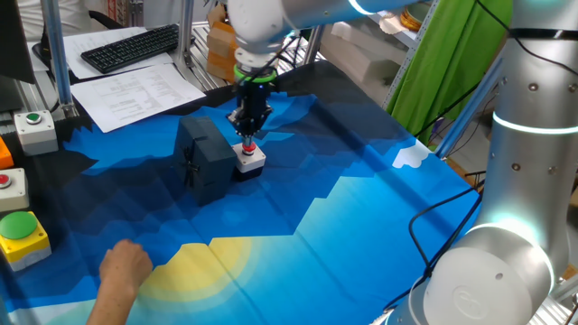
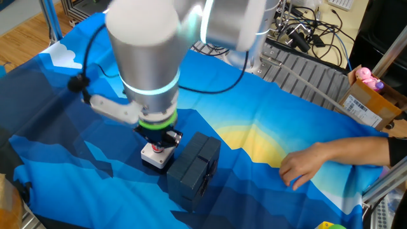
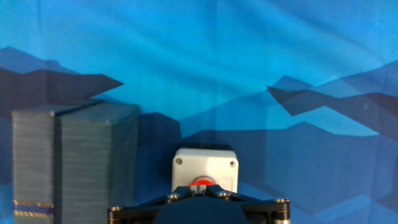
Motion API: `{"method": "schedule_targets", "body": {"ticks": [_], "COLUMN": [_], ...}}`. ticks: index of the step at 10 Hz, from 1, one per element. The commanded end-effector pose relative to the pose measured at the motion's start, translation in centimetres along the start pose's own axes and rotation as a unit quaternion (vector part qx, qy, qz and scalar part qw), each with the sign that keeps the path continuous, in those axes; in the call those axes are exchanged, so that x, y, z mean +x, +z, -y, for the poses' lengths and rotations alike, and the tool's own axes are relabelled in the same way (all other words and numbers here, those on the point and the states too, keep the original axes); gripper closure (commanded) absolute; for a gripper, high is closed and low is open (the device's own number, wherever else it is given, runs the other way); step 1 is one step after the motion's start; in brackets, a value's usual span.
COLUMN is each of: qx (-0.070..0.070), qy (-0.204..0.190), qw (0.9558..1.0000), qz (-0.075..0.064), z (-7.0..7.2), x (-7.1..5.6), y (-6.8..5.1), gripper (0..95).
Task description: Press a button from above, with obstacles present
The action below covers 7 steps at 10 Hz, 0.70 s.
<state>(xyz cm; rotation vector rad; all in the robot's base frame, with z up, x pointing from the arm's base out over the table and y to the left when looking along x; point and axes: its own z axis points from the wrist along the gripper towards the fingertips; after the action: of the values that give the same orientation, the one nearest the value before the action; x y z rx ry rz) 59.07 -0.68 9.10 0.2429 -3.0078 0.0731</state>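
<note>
Blue cloth (image 1: 379, 194) printed with dark hills and a yellow sun covers the table in one fixed view, with a keyboard (image 1: 131, 47) and papers (image 1: 135, 90) behind it. Taking the dark block (image 1: 206, 159) as landmark: the button (image 1: 248, 149), red on its small white box, sits just beside the block, and the gripper (image 1: 248, 134) stands straight above the button, its tip at the red cap; whether it touches is unclear. Far from the block, at the cloth's edge, stand a green button on a yellow box (image 1: 20, 235) and two grey boxes. A person's hand (image 1: 124, 268) rests on the cloth.

From the other fixed view, the gripper (image 2: 164, 141) again sits over the button box (image 2: 156, 155), which touches or nearly touches the block (image 2: 194, 168). The hand (image 2: 304, 166) lies well apart from the block.

Through the hand view, the block (image 3: 74, 158) stands beside the white box, the button (image 3: 201, 184) partly hidden by the gripper body (image 3: 199, 208). The fingers are closed.
</note>
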Motion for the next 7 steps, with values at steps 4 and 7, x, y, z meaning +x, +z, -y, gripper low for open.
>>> {"method": "schedule_targets", "body": {"ticks": [4, 7], "qx": [-0.049, -0.053], "qy": [0.038, 0.048], "qw": [0.998, 0.9974], "qz": [0.008, 0.007], "z": [-0.9, -1.4], "x": [-0.2, -0.2], "y": [-1.6, -1.6], "gripper": [95.0, 95.0]}}
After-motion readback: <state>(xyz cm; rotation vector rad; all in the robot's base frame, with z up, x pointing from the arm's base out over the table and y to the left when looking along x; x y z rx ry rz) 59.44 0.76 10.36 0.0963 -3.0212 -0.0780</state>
